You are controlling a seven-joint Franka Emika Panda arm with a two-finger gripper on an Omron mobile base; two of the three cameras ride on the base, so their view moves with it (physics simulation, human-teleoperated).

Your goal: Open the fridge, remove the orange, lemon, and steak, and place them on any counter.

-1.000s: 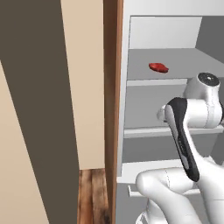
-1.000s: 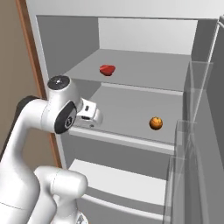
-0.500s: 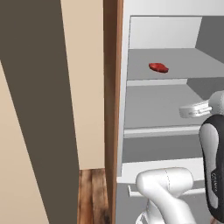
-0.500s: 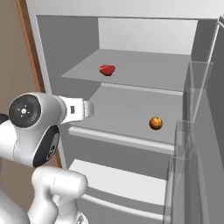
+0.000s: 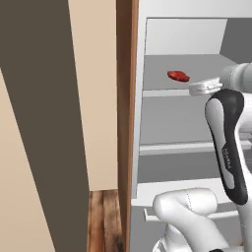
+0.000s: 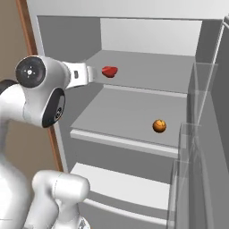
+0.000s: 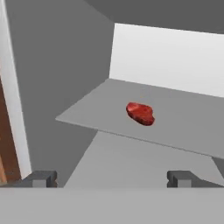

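The fridge point(image 6: 58, 44) stands open, its grey shelves bare to me. A small red steak point(image 7: 140, 113) lies on the upper shelf point(image 7: 87, 111), also seen as the steak point(image 6: 109, 71) and the steak point(image 5: 178, 76). The orange point(image 6: 159, 125) rests on the middle shelf, towards the right. My gripper point(image 7: 113, 179) is open, held level with the upper shelf's front edge, a short way before the steak with nothing between its fingers. From the side, the gripper point(image 6: 95, 74) sits just left of the steak. The lemon and the counter are out of view.
A brown wooden cabinet edge point(image 5: 125, 123) borders the fridge's left side, with a beige panel point(image 5: 93, 93) and wood floor point(image 5: 103, 221) beyond. The fridge door with clear bins point(image 6: 197, 147) stands at the right. A wide bottom drawer point(image 6: 120, 188) lies below the shelves.
My arm has swung and lifted the hand from the middle shelf's height to the upper shelf's height, closer to the steak. The steak and orange have not moved.
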